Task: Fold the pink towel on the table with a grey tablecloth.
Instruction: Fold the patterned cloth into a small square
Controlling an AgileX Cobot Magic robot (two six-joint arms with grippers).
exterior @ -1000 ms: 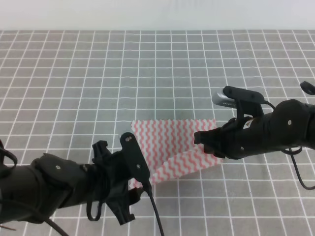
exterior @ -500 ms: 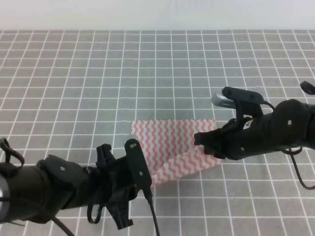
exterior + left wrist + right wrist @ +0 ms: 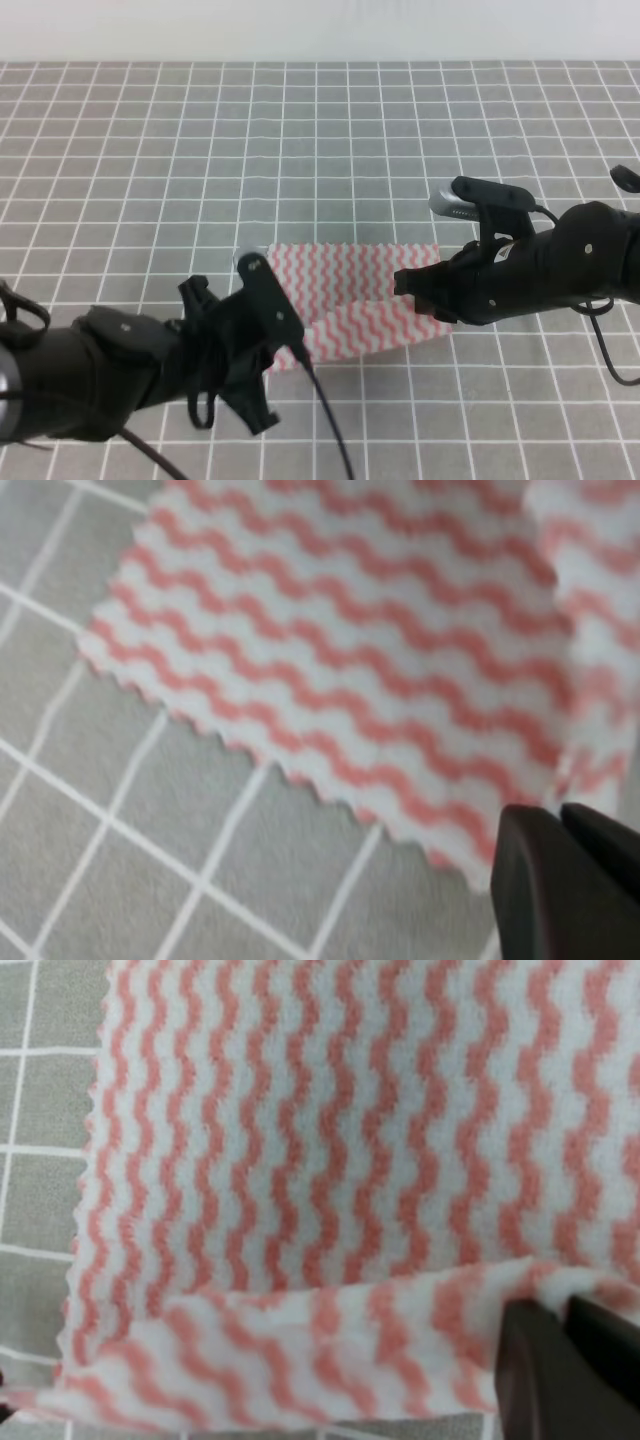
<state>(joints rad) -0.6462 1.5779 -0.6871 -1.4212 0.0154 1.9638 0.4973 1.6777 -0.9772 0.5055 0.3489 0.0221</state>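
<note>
Grey cloth ruled in a white square grid covers the bench [image 3: 150, 150] from edge to edge, with a pale wall strip along the far side. The pink towel [image 3: 360, 290] lies a little in front of the middle of this bench, between the two arms. Its long axis runs left to right across the high view, and its near long edge is raised and curled toward the far edge, so the piece is partly doubled.

The left pincer [image 3: 565, 880] is closed, its dark tips pressed together at the towel's near-left corner with the pinked edge caught between them. The right pincer [image 3: 565, 1370] is likewise closed, nipping the lifted fold at the near-right corner; in the right wrist view the raised flap sags between the two holds.

The towel looks thin, light and limp, probably slightly fuzzy rather than slick. It should drape wherever it is unsupported, so it likely wants holding at the corners of one long edge, both at once, to keep that edge taut and straight as it is carried over.
</note>
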